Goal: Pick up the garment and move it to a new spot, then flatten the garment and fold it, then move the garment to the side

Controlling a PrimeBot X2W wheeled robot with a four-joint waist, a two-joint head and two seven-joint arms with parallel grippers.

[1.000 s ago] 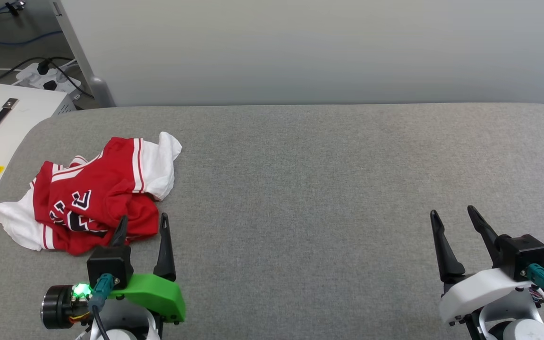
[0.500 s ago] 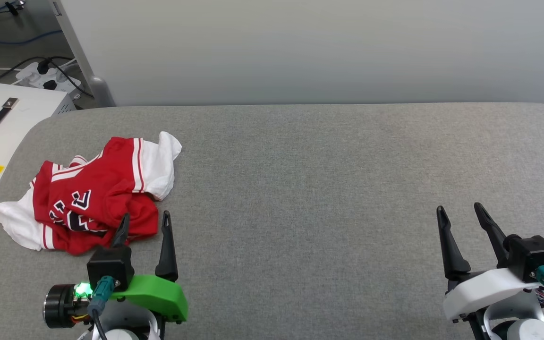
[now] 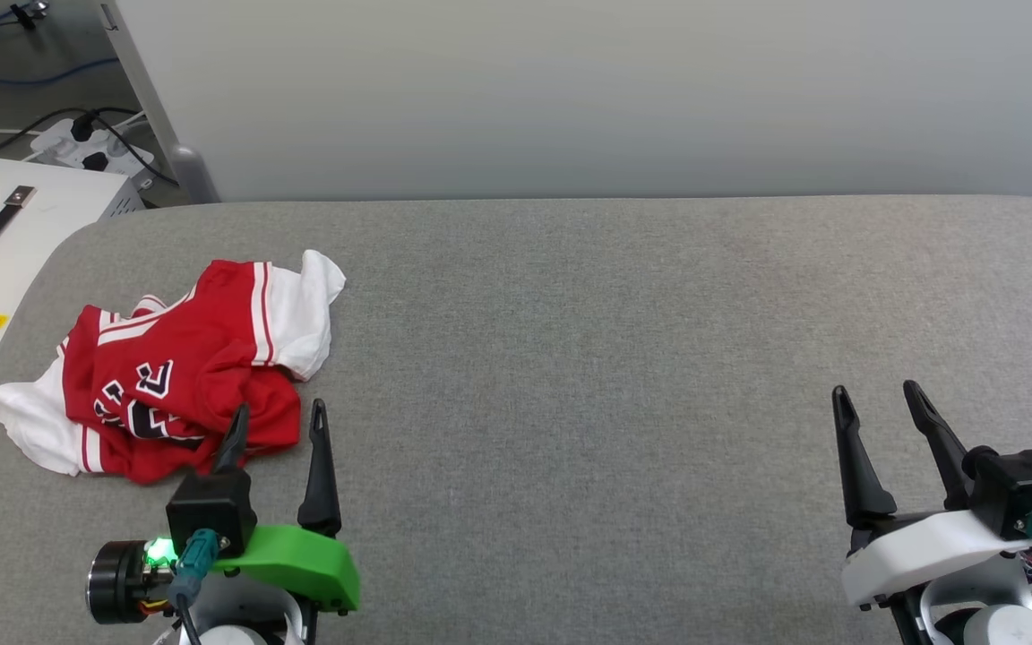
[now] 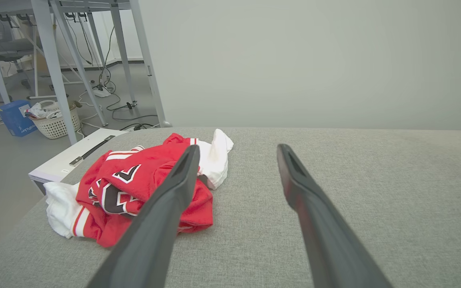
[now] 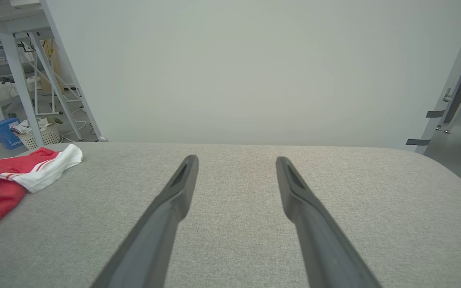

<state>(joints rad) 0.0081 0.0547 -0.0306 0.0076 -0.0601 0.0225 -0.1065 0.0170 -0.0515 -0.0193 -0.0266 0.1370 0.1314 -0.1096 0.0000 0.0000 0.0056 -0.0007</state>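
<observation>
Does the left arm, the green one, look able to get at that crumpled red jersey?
Probably yes. The left gripper hangs open just at the near edge of the red jersey, with nothing between them on the grey padded surface.

- Crumpled red jersey T-shirt [image 3: 193, 358]: white sleeves, red-and-white striped trim, black white-edged lettering.
- Woven fabric tabletop [image 3: 614, 358]: plain heathered grey.
- Left gripper [image 3: 279, 408]: black, on green mount [image 3: 301, 555].
- Right gripper [image 3: 875, 389]: black, on white mount [image 3: 919, 546].

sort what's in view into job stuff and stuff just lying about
Job: crumpled red jersey T-shirt with white sleeves; grey fabric table; left gripper; right gripper.
Lying about: white box with black strap handle; white power strip; white woven basket; blue box.
</observation>
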